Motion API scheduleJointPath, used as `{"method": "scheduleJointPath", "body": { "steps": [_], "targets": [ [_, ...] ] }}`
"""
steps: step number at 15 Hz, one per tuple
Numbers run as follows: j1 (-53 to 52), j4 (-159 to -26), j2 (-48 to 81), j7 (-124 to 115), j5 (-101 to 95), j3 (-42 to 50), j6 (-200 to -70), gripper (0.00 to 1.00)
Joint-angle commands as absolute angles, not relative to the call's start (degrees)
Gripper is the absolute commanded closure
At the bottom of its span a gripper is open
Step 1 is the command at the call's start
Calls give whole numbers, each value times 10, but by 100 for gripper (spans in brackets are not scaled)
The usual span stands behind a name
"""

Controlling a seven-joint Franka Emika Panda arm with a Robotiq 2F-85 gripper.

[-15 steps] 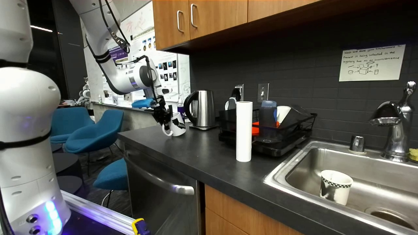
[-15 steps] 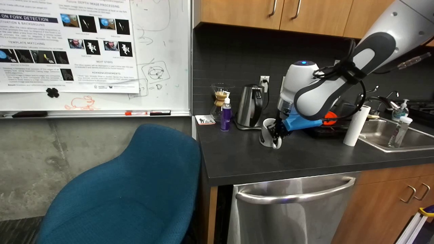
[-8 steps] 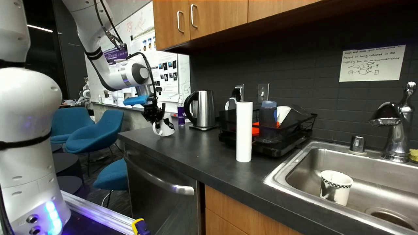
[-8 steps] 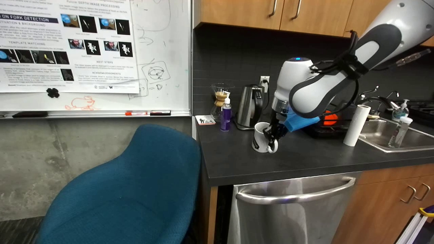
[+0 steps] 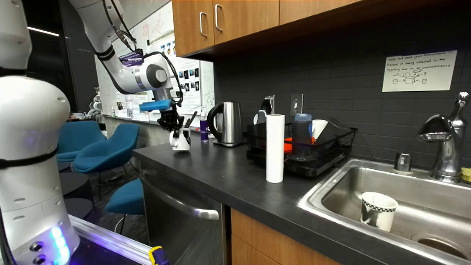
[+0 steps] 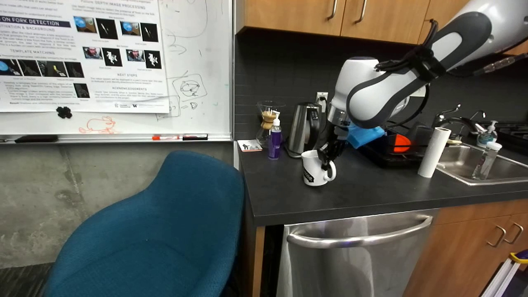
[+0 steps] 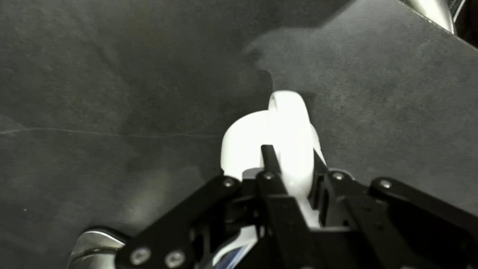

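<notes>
A white mug (image 5: 182,142) with a black printed patch hangs from my gripper (image 7: 293,160), roughly upright. The handle (image 7: 290,123) is pinched between the two black fingers in the wrist view, and the mug's body (image 7: 242,144) shows behind it. In an exterior view the mug (image 6: 313,170) has its handle on the gripper's side and its lettering on the far side. A dark shadow sits right under its base, so it appears to be just above the dark counter (image 5: 220,165). How far above, I cannot tell. The mug's inside is hidden.
A steel kettle (image 5: 230,125) and a purple pump bottle (image 6: 274,140) stand behind the mug. Farther along are a white roll (image 5: 275,147), a black dish rack (image 5: 312,167) and a sink (image 5: 312,197) holding a patterned cup (image 5: 379,211). Wooden cabinets (image 5: 243,18) hang overhead.
Gripper and mug have shifted together to the left in both exterior views. The mug's tilt has lessened. The grip on the handle looks the same.
</notes>
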State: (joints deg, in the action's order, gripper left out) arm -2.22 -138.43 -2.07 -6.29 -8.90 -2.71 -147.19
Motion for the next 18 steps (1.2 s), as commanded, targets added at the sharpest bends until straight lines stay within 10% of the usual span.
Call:
{"method": "scheduleJointPath", "body": {
  "steps": [1,18],
  "targets": [
    [-27,-1356,-16,-4,-55,-28,-1468,95],
    [-19,-1214,113,126,58,-53,-1508,95]
  ]
}}
